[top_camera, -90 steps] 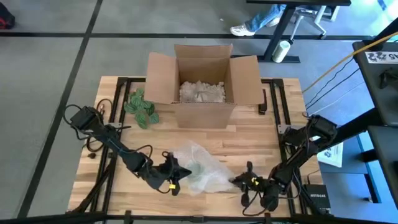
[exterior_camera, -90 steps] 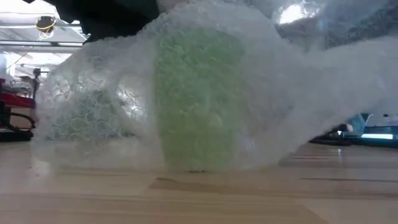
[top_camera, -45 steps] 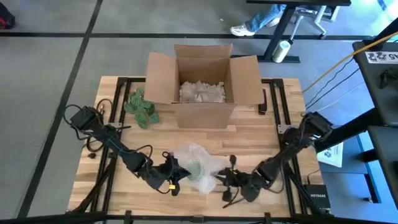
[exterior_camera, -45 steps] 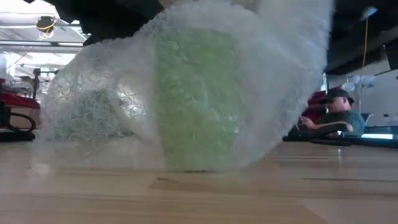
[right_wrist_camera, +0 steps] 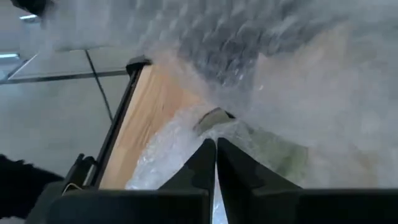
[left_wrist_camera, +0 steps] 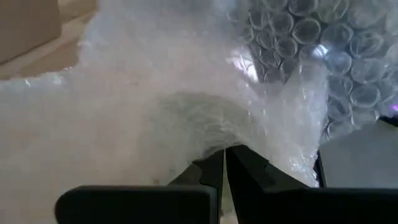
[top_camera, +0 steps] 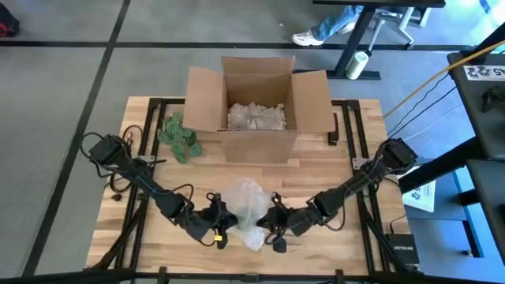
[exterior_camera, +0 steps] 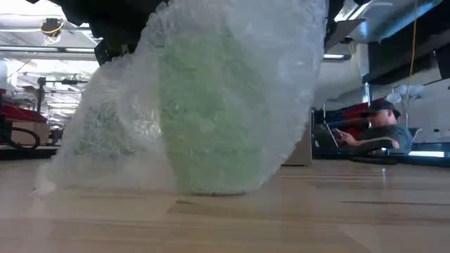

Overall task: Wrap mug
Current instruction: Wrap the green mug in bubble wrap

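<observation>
High view: the mug (top_camera: 246, 211), green and blurred through bubble wrap (top_camera: 249, 199), stood near the front edge of the table (top_camera: 316, 177), about midway along it.
Left tool (top_camera: 217, 218): touching the wrap on the mug's left, fingers pinched together on a fold of it, as the left wrist view showed.
Right tool (top_camera: 271, 223): pressed against the wrap on the mug's right, fingers likewise nipped on a fold.
Wrap: bunched high over the mug and loose toward the table.
Step in hand: probably drawing the right-hand flap across the mug.
How to do it well: keep the left pinch firm as an anchor, carry the right flap over the top low and taut, and avoid tipping the mug.
Risk: the slippery film could slide free.
Box (top_camera: 256, 106): open at the back edge, padding inside.
</observation>
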Motion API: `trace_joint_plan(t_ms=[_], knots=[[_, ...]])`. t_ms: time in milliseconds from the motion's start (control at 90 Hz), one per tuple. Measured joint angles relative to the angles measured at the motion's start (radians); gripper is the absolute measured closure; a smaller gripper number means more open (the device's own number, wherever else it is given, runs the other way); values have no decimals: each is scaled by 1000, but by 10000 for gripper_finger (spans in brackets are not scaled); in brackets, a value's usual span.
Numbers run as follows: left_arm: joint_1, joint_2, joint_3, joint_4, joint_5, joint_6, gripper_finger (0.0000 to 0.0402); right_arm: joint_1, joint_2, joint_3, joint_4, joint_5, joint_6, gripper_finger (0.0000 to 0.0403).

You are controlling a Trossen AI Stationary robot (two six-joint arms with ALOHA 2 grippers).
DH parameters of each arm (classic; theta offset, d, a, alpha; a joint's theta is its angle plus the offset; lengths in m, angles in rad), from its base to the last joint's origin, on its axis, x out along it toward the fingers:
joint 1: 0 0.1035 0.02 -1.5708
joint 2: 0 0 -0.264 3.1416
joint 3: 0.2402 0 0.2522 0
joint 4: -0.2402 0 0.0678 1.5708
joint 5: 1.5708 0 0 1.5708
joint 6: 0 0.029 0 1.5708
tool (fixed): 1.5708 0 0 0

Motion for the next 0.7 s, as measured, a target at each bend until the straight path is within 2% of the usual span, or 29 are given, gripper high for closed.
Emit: trace_joint_plan(t_ms=[322,522,700], knots=[[-9,0,18,-3,0,71,402,-91,0,17,-66,-179,48,403],[-40,-43,70,-29,-3,208,402,-120,11,168,-317,-214,-2,403],[-68,-104,75,-120,-70,207,402,-135,18,258,-450,-244,-27,403]])
